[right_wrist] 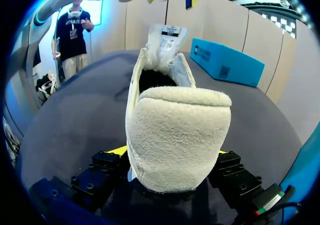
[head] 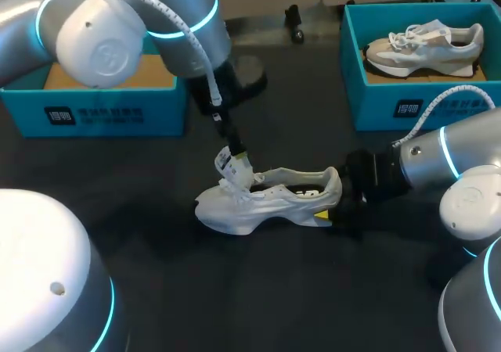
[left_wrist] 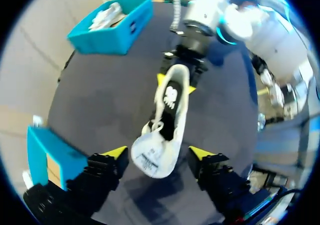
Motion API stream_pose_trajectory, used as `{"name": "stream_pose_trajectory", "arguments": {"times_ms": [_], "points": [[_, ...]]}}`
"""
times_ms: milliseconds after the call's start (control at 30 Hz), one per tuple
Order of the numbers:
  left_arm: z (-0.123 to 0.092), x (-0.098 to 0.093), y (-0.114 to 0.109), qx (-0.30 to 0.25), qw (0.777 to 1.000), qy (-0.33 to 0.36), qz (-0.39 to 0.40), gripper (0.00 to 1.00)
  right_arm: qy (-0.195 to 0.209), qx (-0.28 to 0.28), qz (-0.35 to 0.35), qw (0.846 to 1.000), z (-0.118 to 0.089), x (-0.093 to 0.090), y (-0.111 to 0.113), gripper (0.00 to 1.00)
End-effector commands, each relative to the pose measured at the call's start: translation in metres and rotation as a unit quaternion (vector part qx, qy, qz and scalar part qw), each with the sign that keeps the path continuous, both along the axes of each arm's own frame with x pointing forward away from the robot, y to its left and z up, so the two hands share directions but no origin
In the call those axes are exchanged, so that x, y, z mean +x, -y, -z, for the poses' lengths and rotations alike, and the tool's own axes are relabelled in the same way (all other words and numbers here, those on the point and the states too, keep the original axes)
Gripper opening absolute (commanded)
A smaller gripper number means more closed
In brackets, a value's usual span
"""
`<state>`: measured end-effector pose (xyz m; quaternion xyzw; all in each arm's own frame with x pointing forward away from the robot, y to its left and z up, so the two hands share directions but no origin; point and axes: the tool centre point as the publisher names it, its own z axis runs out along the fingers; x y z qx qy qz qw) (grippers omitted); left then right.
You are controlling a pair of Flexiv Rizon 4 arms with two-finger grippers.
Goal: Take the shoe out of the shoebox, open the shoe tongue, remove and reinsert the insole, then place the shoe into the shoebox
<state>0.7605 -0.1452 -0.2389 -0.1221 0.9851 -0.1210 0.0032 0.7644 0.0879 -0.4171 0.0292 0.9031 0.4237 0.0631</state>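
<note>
Dark worktop [head: 235,289], white shoe [head: 266,199] upright at centre, well clear of shoebox [head: 23,109]. Right gripper [head: 333,203] clamped on heel. Left gripper [left_wrist: 158,154] wide, straddling raised tongue [right_wrist: 167,40], apparently no contact. Risks: left gripper closing on laces instead, tongue flopping over insole; hard upward tug could pull heel from right gripper's hold.

The shoe [right_wrist: 177,135] has a rough, fleecy cloth heel and smooth matt sides. The table [head: 258,289] under the shoe is dark and matt. The box [head: 376,105] behind the shoe looks like smooth teal cardboard.
</note>
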Motion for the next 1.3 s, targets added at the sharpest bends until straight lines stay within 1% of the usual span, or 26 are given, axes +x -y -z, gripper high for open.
{"name": "stream_pose_trajectory", "arguments": {"times_ms": [33,133,933,1167,1300], "points": [[0.009,-0.004,0.016,-0.015,0.996,-0.002,0.085,0.00,0.001,-0.002,0.001,1.000,0.001,0.001,0.000,0.00],[0.011,-0.011,0.027,-0.012,0.995,-0.008,0.098,0.00,0.001,-0.002,0.001,1.000,0.001,0.001,0.000,0.00],[0.011,-0.011,0.027,-0.012,0.995,-0.008,0.098,0.00,0.001,-0.002,0.001,1.000,0.001,0.001,0.000,0.00],[0.033,-0.011,0.054,-0.020,0.993,-0.013,0.113,0.00,0.001,-0.002,0.001,1.000,0.001,0.001,0.000,0.00],[0.046,-0.011,0.066,-0.013,0.992,-0.017,0.127,0.00,0.001,-0.002,0.001,1.000,0.001,0.001,0.000,0.00]]}}
